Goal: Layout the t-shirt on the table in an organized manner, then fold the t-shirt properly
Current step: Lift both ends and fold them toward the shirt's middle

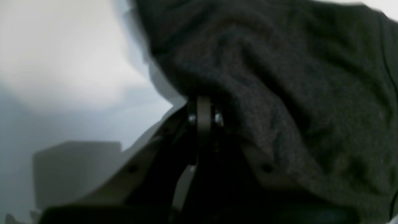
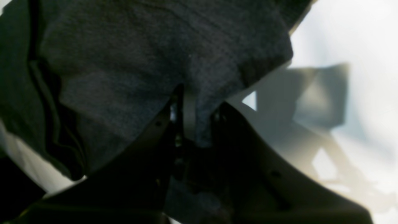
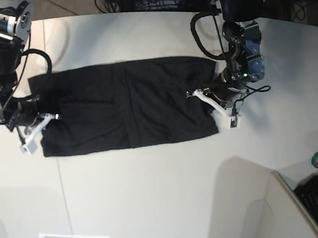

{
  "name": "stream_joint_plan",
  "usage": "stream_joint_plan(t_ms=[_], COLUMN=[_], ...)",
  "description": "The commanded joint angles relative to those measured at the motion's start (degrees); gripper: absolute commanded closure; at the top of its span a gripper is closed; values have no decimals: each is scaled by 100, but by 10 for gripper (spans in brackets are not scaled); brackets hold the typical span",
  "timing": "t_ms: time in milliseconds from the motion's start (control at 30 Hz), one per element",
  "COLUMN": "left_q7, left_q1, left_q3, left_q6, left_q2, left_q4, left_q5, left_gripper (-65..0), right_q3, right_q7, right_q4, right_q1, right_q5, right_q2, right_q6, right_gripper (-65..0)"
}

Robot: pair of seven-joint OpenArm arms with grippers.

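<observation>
Black t-shirt [image 3: 126,105] flat on table [image 3: 155,193], left hand [image 1: 203,107] – right hand [image 2: 189,109] – both pinching its ends

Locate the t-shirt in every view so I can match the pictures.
Left wrist: the t-shirt fills the upper right, its edge pinched by the left gripper.
Right wrist: it fills the upper left and centre, clamped by the right gripper.
Base: it lies flat as a wide black rectangle in the middle.
Shared landmark: the off-white table beside the cloth.

R gripper [image 2: 189,115] pinching black t-shirt [image 2: 149,56]
</observation>
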Motion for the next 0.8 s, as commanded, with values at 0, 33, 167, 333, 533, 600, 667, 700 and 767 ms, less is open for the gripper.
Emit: stream_joint_plan(t_ms=[0,33,167,333,533,600,667,700,767], left_q7=[-59,-59,-59,-59,-23,-15,-15,-15,-15], left_q1=[-135,-152,-319,-434,-557,-566,-574,-566,-530], left_q3=[7,60,658,1194,1291,1291,1291,1291,1282], left_q6=[-9,-9,0,8,8,8,8,8,8], left_q2=[44,97,124,141,291,291,282,273,247], left_q4=[18,-26,-78,-78,-166,-158,-149,-140,-105], left_q5=[51,51,24,7,59,59,59,59,59], left_gripper=[0,0,0,0,0,0,0,0,0], right_q3=[19,10,10,-342,-755,-1010,-1300,-1441,-1687], right_q7=[-35,-35,-106,-616,-1205,-1363,-1442,-1460,-1442], right_q4=[78,78,526,1440,2944,3498,3946,4095,4271], right_q1=[115,115,62,-105,-465,-641,-834,-896,-984], right_q5=[-41,-41,-50,-41,-32,-32,-32,-32,-32], right_q2=[135,162,188,170,-216,-445,-638,-735,-928], right_q6=[-53,-53,-62,-62,-563,-756,-985,-1117,-1416], right_gripper=[0,0,0,0,0,0,0,0,0])
